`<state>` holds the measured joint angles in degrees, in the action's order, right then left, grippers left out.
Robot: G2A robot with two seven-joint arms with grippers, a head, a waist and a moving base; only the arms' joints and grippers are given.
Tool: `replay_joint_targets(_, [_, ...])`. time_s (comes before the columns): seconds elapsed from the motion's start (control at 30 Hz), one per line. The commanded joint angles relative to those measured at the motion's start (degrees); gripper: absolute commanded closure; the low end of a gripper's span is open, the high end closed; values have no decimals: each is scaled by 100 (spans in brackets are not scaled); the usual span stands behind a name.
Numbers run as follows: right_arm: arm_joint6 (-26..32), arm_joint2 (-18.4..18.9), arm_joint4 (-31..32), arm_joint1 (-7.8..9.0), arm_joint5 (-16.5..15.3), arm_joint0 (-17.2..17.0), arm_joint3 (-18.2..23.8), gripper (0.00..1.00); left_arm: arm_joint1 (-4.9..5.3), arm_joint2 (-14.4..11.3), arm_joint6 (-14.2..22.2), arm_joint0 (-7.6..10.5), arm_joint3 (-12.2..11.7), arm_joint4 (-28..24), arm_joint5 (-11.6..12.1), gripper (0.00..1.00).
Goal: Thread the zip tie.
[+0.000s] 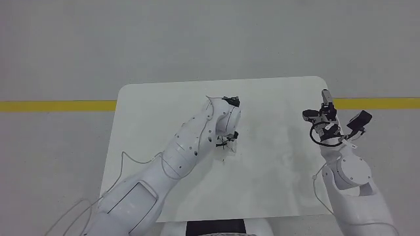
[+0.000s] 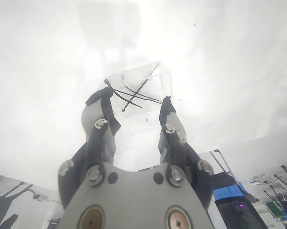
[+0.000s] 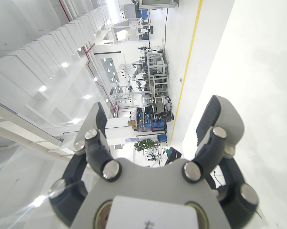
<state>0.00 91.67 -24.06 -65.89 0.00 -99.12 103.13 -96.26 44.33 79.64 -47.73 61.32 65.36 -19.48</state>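
Left gripper (image 2: 135,100): I see it part open, fingers either side of a clear box (image 2: 167,84), holding nothing.
Zip ties (image 2: 133,96): several black ones lie crossed inside that box, mid-table (image 1: 275,170).
Right gripper (image 3: 155,110): wide, empty, by the table's right edge.
Progress: I judge it barely begun; no tie is lifted or threaded yet.

clear box (image 2: 166,82): hazy, corner behind jaws | zip ties (image 2: 134,95): count unclear
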Motion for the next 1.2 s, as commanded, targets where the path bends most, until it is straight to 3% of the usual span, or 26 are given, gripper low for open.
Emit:
replay_joint_targets(0.0, [0,0,0,0,0,0,0,0,2,-19,0,2,-2,-2,0,59])
replay_joint_targets(0.3, [0,0,0,0,0,0,0,0,-26,-148,0,87,-217,-42,0,60])
replay_joint_targets(1.17, [0,0,0,0,0,0,0,0,-260,-440,0,464,-843,-350,0,65])
